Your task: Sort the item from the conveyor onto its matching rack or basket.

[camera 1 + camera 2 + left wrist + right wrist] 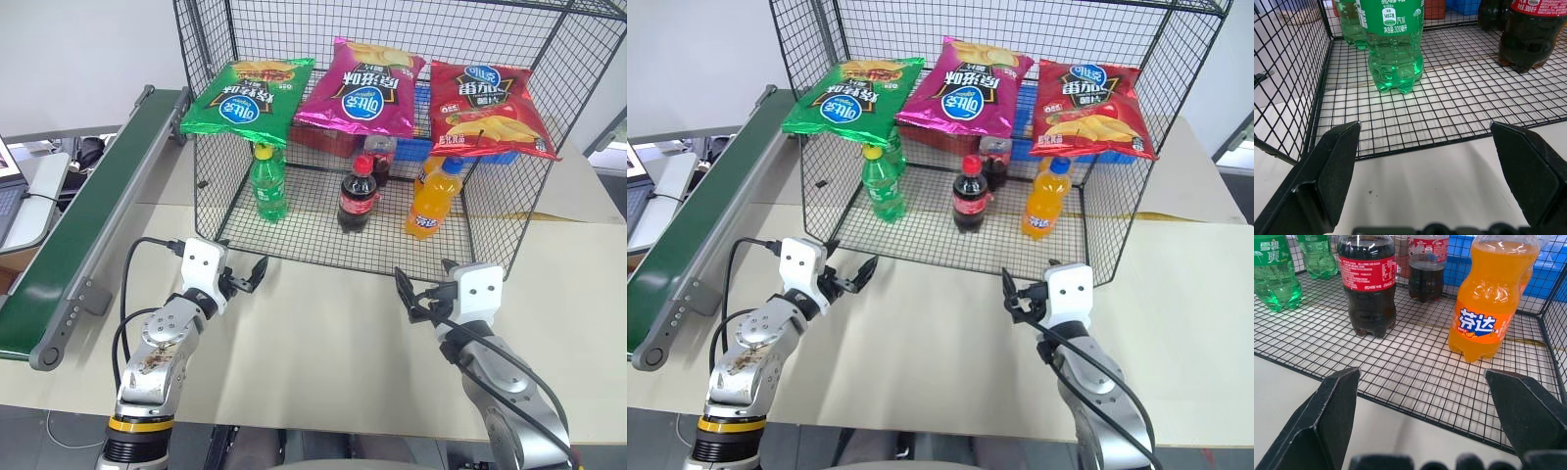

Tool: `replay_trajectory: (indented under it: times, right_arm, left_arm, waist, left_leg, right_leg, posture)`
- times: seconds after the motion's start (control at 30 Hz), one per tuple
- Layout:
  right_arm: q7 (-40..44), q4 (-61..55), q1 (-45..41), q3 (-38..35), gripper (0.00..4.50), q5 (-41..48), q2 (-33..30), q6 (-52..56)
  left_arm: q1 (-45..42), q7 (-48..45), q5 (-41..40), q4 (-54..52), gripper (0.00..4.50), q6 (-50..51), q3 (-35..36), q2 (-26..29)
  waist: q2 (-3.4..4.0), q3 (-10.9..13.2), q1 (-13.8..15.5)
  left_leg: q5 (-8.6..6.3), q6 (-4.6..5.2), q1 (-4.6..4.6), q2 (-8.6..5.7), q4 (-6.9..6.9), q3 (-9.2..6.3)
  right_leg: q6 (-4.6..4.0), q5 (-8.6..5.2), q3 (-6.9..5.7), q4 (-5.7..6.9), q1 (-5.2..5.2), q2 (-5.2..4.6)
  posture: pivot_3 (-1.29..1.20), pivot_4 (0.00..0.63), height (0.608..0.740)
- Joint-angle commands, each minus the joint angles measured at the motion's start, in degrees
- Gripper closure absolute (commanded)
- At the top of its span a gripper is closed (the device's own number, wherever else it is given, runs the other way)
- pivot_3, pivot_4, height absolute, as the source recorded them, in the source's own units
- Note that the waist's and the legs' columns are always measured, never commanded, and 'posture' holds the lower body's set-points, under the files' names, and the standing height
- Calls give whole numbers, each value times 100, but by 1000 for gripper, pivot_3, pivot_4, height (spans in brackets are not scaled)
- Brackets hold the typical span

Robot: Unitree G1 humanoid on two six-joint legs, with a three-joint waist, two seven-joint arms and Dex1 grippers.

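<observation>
The small plastic cola bottle with red cap and label (357, 195) stands upright, long axis vertical, on the mesh floor of the large black wire-mesh cage (549, 59), between green and orange sodas, apparently sorted. Both the left end effector (247, 277) and right end effector (415, 295) hover empty, fingers apart, above the tabletop (323, 333).

Bright, even indoor light; soft shadows, sharp focus throughout.

Cage (509, 211) front is open; several bottles (357, 196) stand on its floor.
</observation>
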Motion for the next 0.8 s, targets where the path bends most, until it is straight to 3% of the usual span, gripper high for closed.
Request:
replay_trajectory:
  times: [0.03, 0.8]
  right_arm:
    - [59, -280, 15, -203, 38, 64, 34, -16]
    - [134, -569, -204, -261, 38, 55, 44, 450]
  left_arm:
    - [27, -44, -94, -316, 0, 11, 67, -3]
    - [169, -225, -357, -398, 0, 38, 183, 60]
  waist:
    - [0, 0, 0]
    - [0, 0, -5]
  left_leg:
    - [0, 0, 0, 0, 0, 0]
    - [0, 0, 0, 0, 0, 0]
  right_leg:
    - [0, 0, 0, 0, 0, 0]
    - [0, 0, 0, 0, 0, 0]
  posture:
    - [0, 150, 740]
    - [0, 150, 740]
